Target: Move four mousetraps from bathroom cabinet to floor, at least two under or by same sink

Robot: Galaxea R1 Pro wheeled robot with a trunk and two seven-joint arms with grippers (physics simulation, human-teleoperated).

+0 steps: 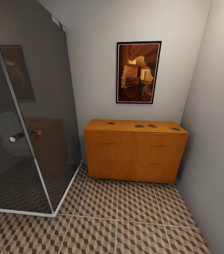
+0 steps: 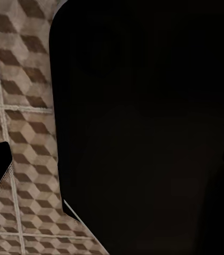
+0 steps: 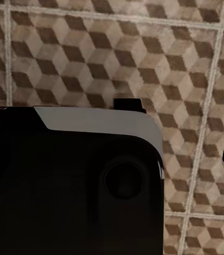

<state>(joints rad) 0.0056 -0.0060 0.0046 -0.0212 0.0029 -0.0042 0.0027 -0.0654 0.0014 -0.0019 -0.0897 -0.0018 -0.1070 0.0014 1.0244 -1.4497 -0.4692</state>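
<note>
**Cabinet ahead, traps on top**

The bathroom floor (image 1: 126,211) of cube-pattern tiles runs to a grey wall. A dark glass shower screen (image 1: 30,116) stands at left. The cabinet (image 1: 135,155) sits against the wall beneath a framed picture (image 1: 138,72). Four mousetraps (image 1: 111,123) lie spread along its top. Whether either pincer is apart or together cannot be told.

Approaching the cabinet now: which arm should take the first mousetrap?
Probably right. Three mousetraps lie on the right half of the cabinet top, one on the left. Both wrist views face the floor.
</note>
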